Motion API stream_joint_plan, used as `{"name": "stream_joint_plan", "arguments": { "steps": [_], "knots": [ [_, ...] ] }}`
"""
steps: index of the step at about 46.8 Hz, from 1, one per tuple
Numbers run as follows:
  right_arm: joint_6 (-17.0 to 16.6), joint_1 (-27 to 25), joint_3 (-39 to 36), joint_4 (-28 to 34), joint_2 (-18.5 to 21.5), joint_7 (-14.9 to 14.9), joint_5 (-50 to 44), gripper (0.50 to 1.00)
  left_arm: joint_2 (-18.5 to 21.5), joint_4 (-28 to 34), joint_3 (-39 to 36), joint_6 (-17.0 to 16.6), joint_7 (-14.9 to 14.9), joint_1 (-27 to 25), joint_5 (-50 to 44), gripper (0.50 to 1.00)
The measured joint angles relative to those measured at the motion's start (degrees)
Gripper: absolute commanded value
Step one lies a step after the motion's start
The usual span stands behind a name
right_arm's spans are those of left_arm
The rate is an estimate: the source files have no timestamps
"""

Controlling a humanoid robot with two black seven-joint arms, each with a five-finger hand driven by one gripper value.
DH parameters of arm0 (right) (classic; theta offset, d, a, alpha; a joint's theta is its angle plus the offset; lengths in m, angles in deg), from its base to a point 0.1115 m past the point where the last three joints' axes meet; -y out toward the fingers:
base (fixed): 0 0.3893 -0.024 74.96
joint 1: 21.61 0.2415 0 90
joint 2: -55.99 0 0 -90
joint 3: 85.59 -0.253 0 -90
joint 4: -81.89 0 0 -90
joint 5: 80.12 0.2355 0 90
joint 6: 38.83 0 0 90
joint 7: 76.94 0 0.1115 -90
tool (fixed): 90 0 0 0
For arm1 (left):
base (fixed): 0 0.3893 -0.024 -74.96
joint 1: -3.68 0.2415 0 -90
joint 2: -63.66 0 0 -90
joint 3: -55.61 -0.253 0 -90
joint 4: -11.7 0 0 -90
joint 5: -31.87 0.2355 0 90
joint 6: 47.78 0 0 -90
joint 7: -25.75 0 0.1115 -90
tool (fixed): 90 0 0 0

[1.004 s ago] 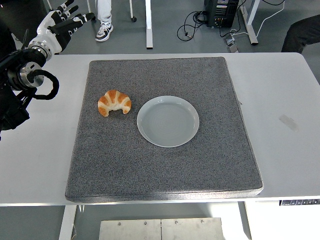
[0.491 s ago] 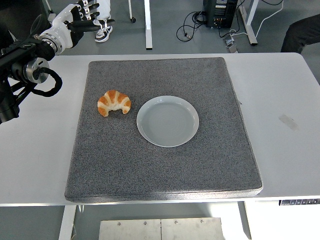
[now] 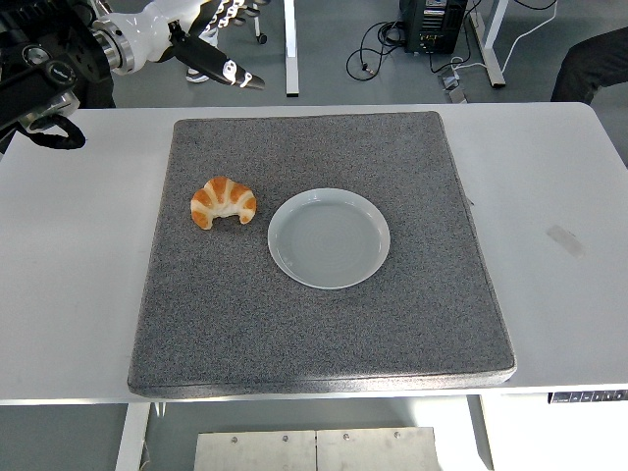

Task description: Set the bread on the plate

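Plainly the reach is only beginning: the left robot hand (image 3: pixel 201 44) hangs over the far left edge of the tabletop (image 3: pixel 78 255), fingers spread and grasping nothing. The croissant (image 3: pixel 224 201) lies well below and slightly right of that robot hand, nearer the robot, on the grey mat (image 3: pixel 324 334), just beside the empty plate (image 3: pixel 329 238) but apart from it. Next, I judge, the hand must descend toward the robot and close around the bread, then carry it a short way right onto the plate. The hand's upper fingers are cut off by the frame's top edge, so their exact pose is hard to read. The right arm is out of view.
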Motion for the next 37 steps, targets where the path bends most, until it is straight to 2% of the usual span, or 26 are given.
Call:
{"name": "stream_joint_plan", "arguments": {
  "steps": [7,12,15,21,25,29,37],
  "knots": [
    [0.0,0.0,0.0,0.0,0.0,0.0,0.0,1.0,0.7,1.2,-1.2,0.9,-0.2,-0.4,13.6,0.987],
    [0.0,0.0,0.0,0.0,0.0,0.0,0.0,1.0,1.9,2.0,-1.2,5.5,-0.2,-1.2,17.3,0.987],
    [0.0,0.0,0.0,0.0,0.0,0.0,0.0,1.0,1.9,2.2,-1.2,7.5,0.8,-1.1,17.8,0.987],
    [0.0,0.0,0.0,0.0,0.0,0.0,0.0,1.0,1.8,4.3,-1.5,7.9,4.0,0.7,19.4,0.986],
    [0.0,0.0,0.0,0.0,0.0,0.0,0.0,1.0,1.5,4.2,-3.0,6.6,4.1,1.9,21.2,0.983],
    [0.0,0.0,0.0,0.0,0.0,0.0,0.0,1.0,1.4,3.3,-5.8,3.6,3.2,2.2,22.3,0.983],
    [0.0,0.0,0.0,0.0,0.0,0.0,0.0,1.0,0.1,-3.1,-12.4,-0.1,-2.2,2.5,20.9,0.984]
  ]
}}
